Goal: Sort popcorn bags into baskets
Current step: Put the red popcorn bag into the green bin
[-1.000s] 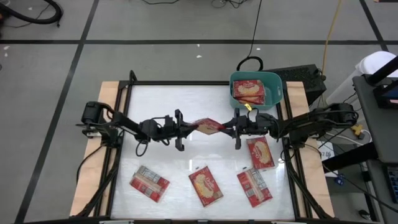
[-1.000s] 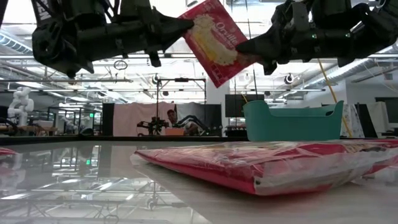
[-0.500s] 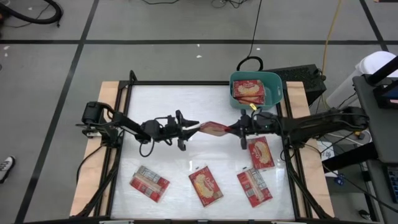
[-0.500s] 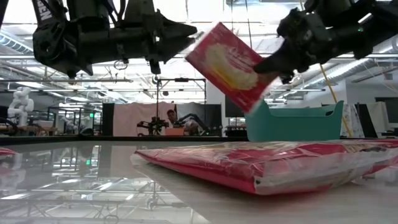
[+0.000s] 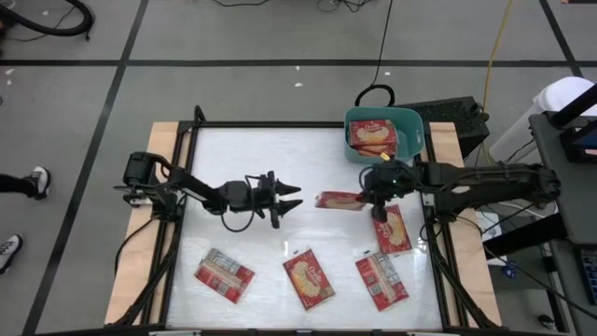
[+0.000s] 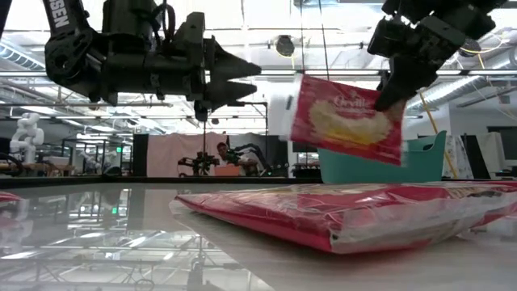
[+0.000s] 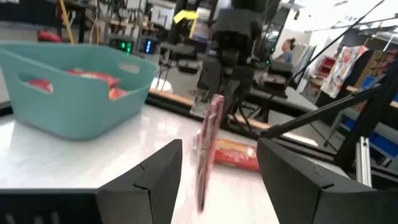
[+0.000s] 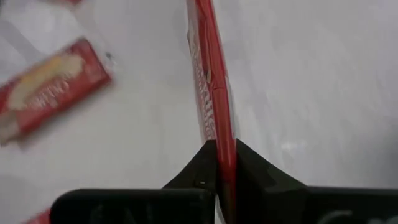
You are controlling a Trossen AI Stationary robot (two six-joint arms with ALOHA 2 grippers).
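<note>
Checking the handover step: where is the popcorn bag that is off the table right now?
High view: the airborne popcorn bag hangs pinched in the right tool, right of centre, just below the teal basket.

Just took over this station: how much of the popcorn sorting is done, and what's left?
Done: the teal basket already holds at least one popcorn bag. In hand: the right tool is shut on a bag above the table, short of the basket; the left tool is open and empty. Left: four bags on the table.
</note>
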